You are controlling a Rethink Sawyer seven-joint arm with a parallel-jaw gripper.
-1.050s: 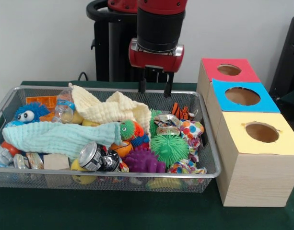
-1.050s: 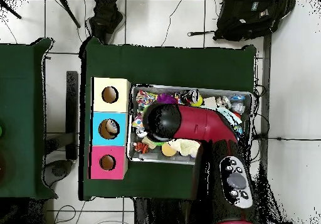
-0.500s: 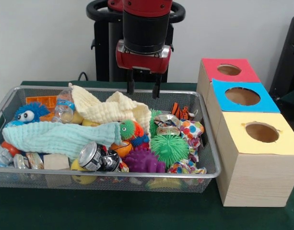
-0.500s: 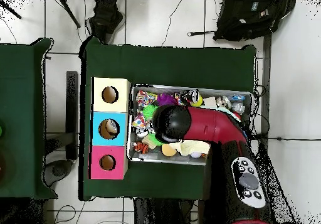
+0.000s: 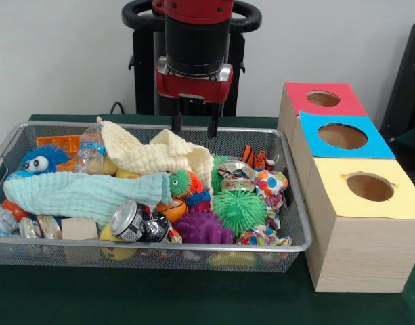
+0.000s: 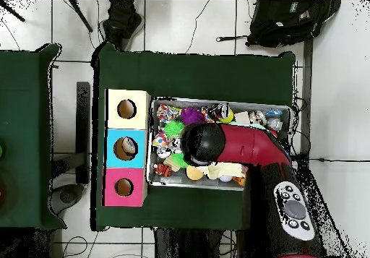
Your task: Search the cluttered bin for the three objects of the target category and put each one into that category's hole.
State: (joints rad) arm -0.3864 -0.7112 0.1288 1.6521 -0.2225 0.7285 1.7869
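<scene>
Since a second ago my gripper (image 5: 193,129) has slid left along the bin's (image 5: 298,217) far rim, jaws spread and empty. Directly below it lies the cream cloth (image 5: 160,156), long axis left-right; the spiky green ball (image 5: 240,210) sits nearer and to the right.

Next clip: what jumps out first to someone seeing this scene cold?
The red and black arm, its open gripper hanging empty above the wire bin, over the cream cloth. Next, the bin's bright clutter, notably the green spiky ball and pale green cloth. Beside the bin stand the red, blue and yellow holed boxes.
</scene>
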